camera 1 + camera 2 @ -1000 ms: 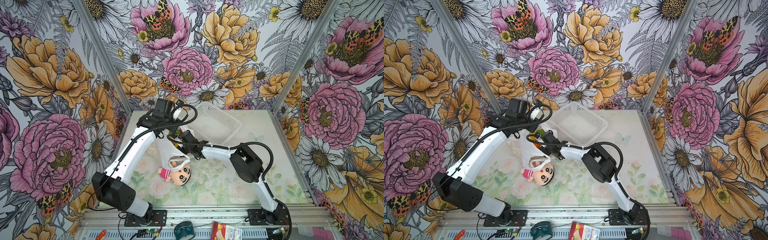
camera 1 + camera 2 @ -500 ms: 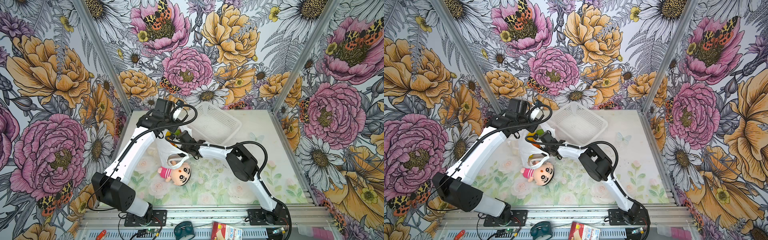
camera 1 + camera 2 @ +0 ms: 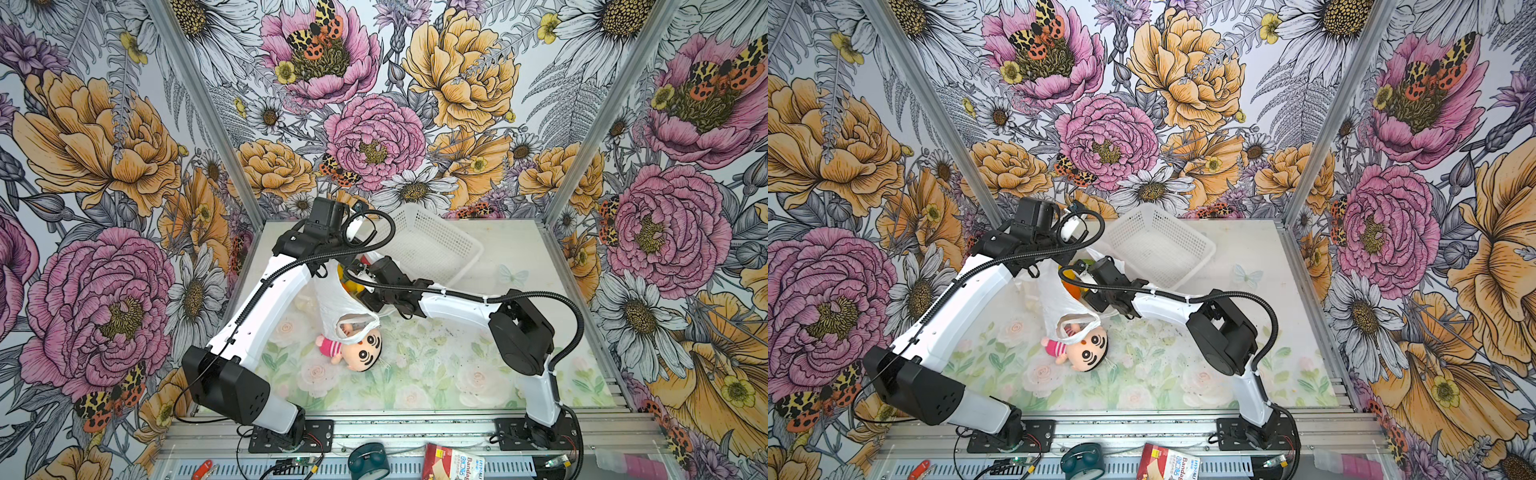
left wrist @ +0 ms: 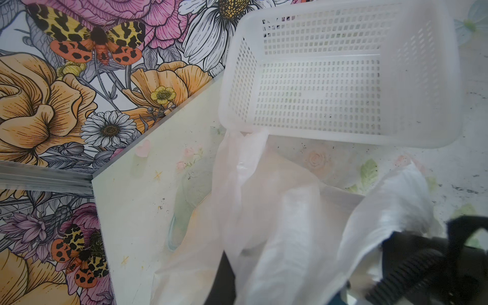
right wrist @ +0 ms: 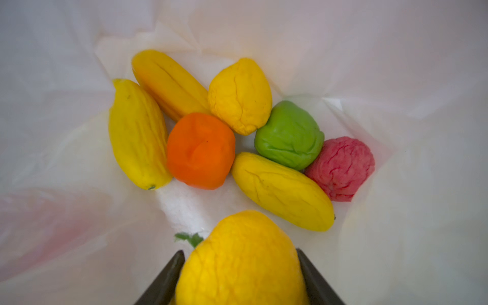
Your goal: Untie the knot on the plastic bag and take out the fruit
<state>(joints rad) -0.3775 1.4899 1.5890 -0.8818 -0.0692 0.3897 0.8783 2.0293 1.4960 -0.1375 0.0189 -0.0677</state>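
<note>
The white plastic bag (image 3: 332, 309) hangs open at the left back of the table, and no knot shows. My left gripper (image 4: 237, 277) is shut on the bag's upper edge (image 4: 264, 211) and holds it up, with plastic draped over its fingers. My right gripper (image 5: 239, 253) reaches inside the bag (image 3: 1059, 307) and is shut on a round yellow fruit (image 5: 237, 272). Below it on the bag's bottom lie several yellow fruits, an orange one (image 5: 200, 150), a green one (image 5: 289, 134) and a pink-red one (image 5: 340, 167).
A white perforated basket (image 3: 432, 245) stands tilted just behind the bag, close to the back wall. A plush doll (image 3: 361, 351) lies in front of the bag with one bag handle loop (image 3: 355, 328) over it. Floral walls close in on the table.
My right gripper has risen a little in the bag's mouth and its jaws have narrowed onto the yellow fruit. The left arm holds still.
</note>
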